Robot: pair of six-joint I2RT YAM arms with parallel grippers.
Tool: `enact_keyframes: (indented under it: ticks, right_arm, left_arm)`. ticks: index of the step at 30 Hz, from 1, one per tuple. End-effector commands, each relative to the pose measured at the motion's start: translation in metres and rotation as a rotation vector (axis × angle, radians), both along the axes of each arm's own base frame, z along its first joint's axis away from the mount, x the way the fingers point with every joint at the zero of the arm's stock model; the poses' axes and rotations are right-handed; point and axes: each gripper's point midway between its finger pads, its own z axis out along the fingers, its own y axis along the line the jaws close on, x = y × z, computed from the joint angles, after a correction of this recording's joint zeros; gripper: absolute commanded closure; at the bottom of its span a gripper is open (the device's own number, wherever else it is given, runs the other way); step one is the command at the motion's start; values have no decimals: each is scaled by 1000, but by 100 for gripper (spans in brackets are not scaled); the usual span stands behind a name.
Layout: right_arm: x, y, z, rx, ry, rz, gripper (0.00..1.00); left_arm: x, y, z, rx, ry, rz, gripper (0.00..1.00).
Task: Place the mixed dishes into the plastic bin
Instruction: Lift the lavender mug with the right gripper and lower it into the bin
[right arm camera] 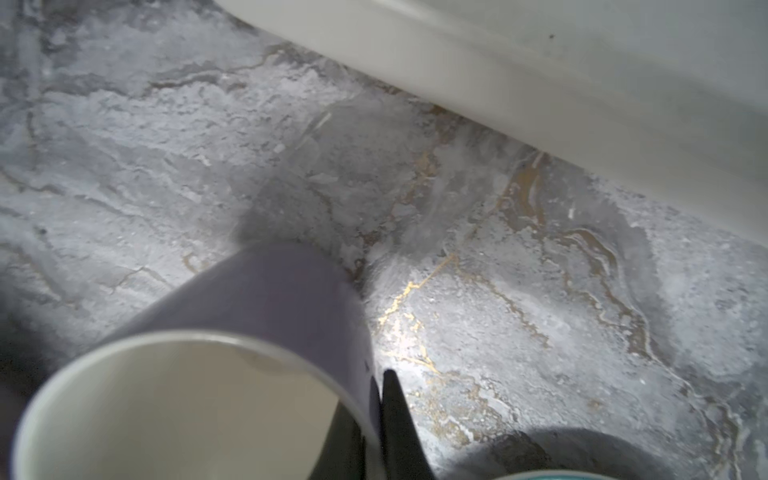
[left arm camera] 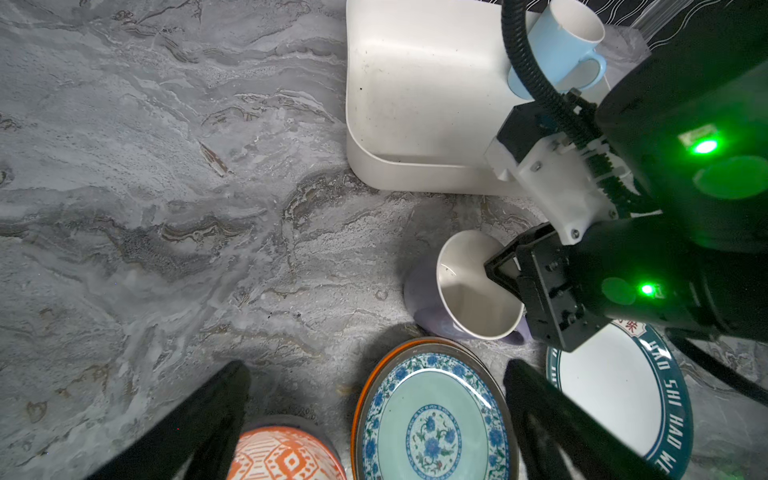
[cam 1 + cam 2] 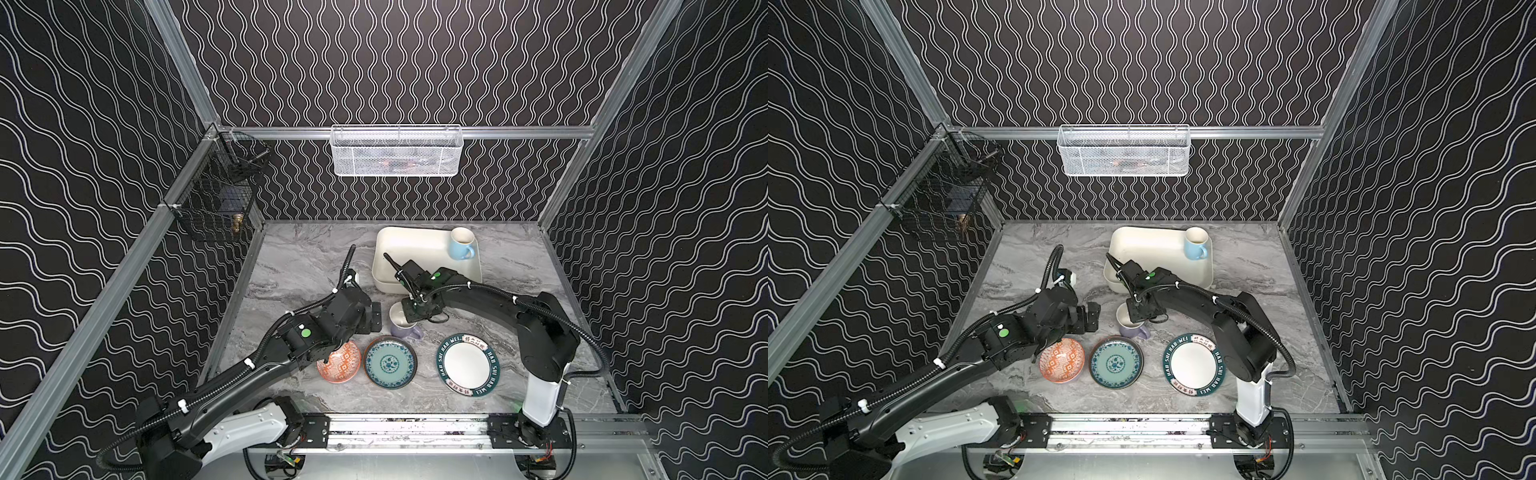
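A lilac mug (image 3: 405,329) (image 1: 270,299) stands on the marble table in front of the plastic bin (image 3: 411,249) (image 2: 415,104). My right gripper (image 1: 372,415) (image 2: 498,270) is shut on its wall, one finger inside and one outside. A light-blue mug (image 3: 461,243) (image 2: 557,45) stands in the bin's far right corner. Near the front lie an orange-patterned bowl (image 3: 338,361) (image 2: 286,453), a teal plate (image 3: 390,362) (image 2: 432,424) with an orange rim showing under it, and a white plate with a lettered rim (image 3: 467,365) (image 2: 615,395). My left gripper (image 3: 376,318) (image 2: 378,365) hangs open and empty left of the lilac mug.
A white wire-mesh basket (image 3: 397,151) hangs on the back wall. A black wire basket (image 3: 216,199) hangs at the left wall. The right arm (image 3: 478,295) reaches across the bin's near edge. Metal rails (image 3: 415,428) run along the table's front.
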Motion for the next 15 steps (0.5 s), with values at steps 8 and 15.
enact_keyframes:
  ticks: [8,15]
  right_arm:
    - [10,-15,50,13,-87,-26,97]
    - [40,-49,104,51,-191,-109,97]
  left_arm:
    - [8,-7,4,13,-15,-15,1]
    - [14,-18,11,-5,-22,-38,1]
